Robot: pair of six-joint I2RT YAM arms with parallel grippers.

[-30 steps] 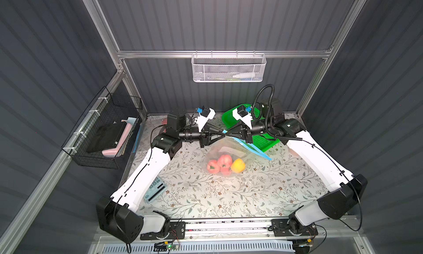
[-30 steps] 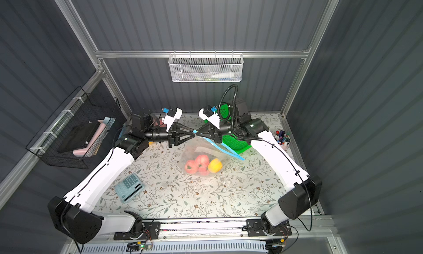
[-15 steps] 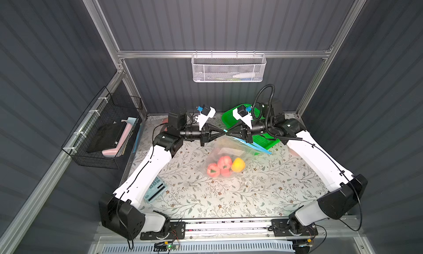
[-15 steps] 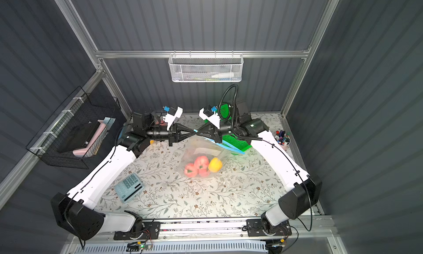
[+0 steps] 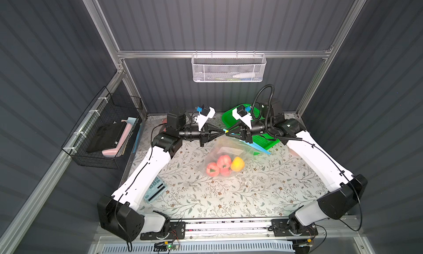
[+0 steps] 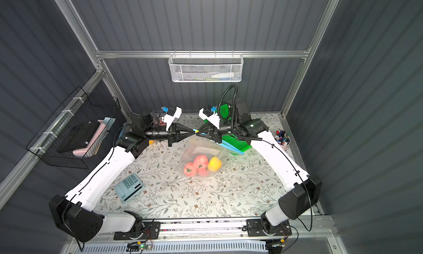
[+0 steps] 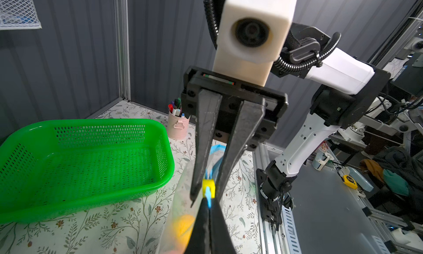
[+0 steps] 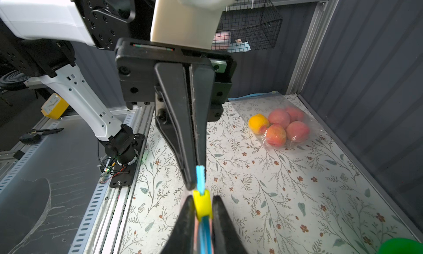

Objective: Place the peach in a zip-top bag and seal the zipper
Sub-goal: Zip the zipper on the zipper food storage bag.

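Peaches (image 5: 223, 161): three reddish ones and a yellow-orange fruit (image 5: 237, 164) lie bunched in the low end of the zip-top bag (image 5: 229, 147). That end seems to rest mid-bench (image 5: 229, 195). The task's fruit is already inside.
Bag handling: the film is thin, clear, floppy and probably slick. The load likely makes it sag and swing. Peaches bruise, so the belly should not be squeezed; the stiffer top edge is the place to hold.
Zipper: the blue zipper strip (image 8: 200, 172) is raised and stretched between the arms. The yellow slider (image 7: 208, 188) sits at the strip's end by the left arm, so the seal looks done or nearly so. Whether the tracks are fully mated cannot be told.
Left gripper (image 5: 222, 132): jaws clenched on the strip's tip.
Right gripper (image 7: 204, 196): jaws closed narrowly around the slider, one on each side.
Green basket (image 7: 100, 136): behind the right arm, empty.
Pink cup (image 7: 178, 126): holds markers.
Second bag (image 8: 283, 126): lies on the bench by the back wall and holds five similar fruits.
White mesh basket (image 5: 229, 69): hangs on the back wall; its contents are unclear.
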